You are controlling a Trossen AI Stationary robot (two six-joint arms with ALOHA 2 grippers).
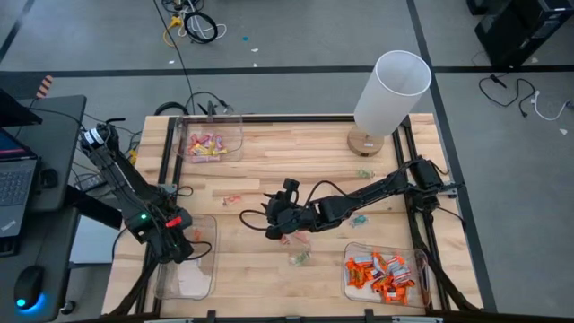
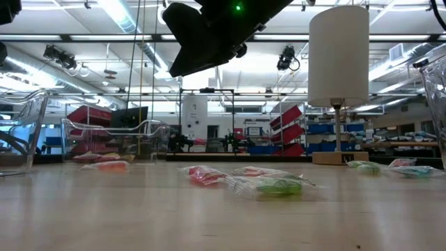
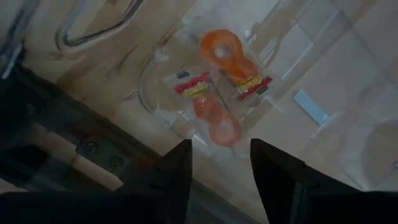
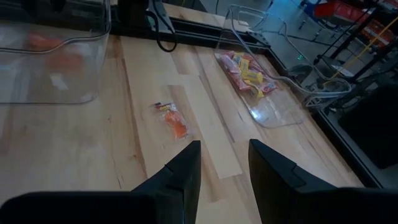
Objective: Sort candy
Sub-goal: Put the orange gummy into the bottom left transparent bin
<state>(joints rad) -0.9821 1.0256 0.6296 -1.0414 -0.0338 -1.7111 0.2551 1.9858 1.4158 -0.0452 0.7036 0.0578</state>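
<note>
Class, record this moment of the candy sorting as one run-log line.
left gripper: open over bin holding orange-ring candy | right gripper: open, mid-table, empty | loose candy: unsorted

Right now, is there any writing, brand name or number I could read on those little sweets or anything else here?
None can be read.
Pale wrapped sweets with red and yellow label bands in the clear plastic bin: print too blurred.
Orange wrapped sweet on the wooden table: label too small.
Pink and yellow sweets, orange sweets: too small.
</note>
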